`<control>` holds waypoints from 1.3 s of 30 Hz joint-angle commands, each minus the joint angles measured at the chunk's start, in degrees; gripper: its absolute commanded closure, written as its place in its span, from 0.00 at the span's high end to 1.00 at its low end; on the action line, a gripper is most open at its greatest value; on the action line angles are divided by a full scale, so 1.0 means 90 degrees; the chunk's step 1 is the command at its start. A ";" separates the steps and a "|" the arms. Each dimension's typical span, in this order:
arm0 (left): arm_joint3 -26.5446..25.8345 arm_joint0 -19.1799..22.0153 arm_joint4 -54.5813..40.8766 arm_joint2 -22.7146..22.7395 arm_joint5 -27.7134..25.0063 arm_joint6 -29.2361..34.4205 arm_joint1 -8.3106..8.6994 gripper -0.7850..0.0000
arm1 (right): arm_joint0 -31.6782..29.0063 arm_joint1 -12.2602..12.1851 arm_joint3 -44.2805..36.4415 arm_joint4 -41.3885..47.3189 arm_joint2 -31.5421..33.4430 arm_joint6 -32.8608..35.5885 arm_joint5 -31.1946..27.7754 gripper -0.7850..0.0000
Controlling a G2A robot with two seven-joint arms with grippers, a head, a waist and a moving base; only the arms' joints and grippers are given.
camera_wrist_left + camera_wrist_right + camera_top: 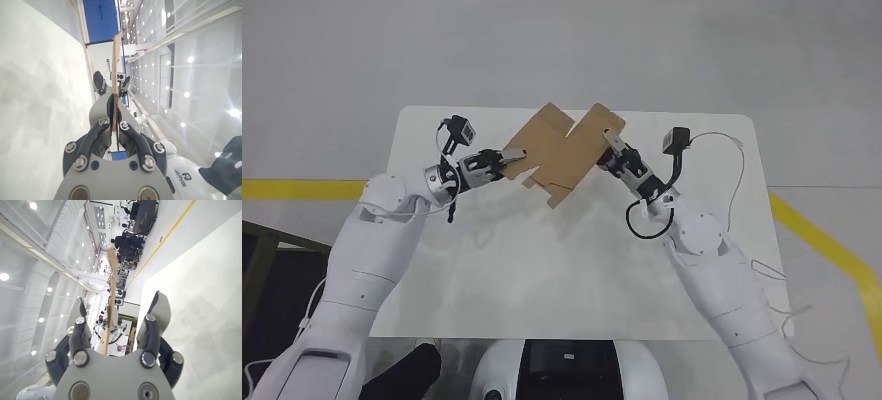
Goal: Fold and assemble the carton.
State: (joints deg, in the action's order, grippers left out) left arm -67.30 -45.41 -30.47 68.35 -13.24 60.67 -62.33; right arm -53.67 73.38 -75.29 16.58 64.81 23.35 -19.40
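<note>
Carton (562, 150) hangs above table (542, 260); gap beneath.

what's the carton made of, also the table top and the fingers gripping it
Carton: matt brown cardboard. Its edge in the left wrist view shows thin layers, so it is probably corrugated board.
Table: smooth white top with a slight sheen, maybe laminate or painted board; the look leaves it open.
Fingers: plain grey shells, metal or hard plastic, with dark inner pads, likely rubber.
</note>
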 commanded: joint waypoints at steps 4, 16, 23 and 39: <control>0.0195 0.0148 0.0086 0.0056 0.0107 0.0692 0.0050 0.00 | 0.0148 -0.0164 0.0437 0.0332 0.0594 0.1503 -0.0175 1.00; 0.0596 0.0500 0.0305 -0.0389 0.0005 0.2031 0.0016 0.00 | 0.0807 -0.0511 0.1467 -0.0327 0.1000 0.4808 -0.0571 1.00; 0.0786 0.0661 0.0214 -0.0618 -0.0176 0.2427 -0.0043 0.00 | 0.1152 -0.0589 0.1729 -0.0056 0.0751 0.6259 -0.0579 1.00; 0.0786 0.0680 0.0153 -0.0737 -0.0217 0.2431 -0.0080 0.00 | 0.1214 -0.0619 0.1694 0.0148 0.0656 0.6241 -0.0597 1.00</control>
State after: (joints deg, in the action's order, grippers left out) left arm -60.23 -39.29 -29.09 61.71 -15.20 82.54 -63.05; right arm -42.74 67.82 -60.04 17.91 70.72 79.52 -24.77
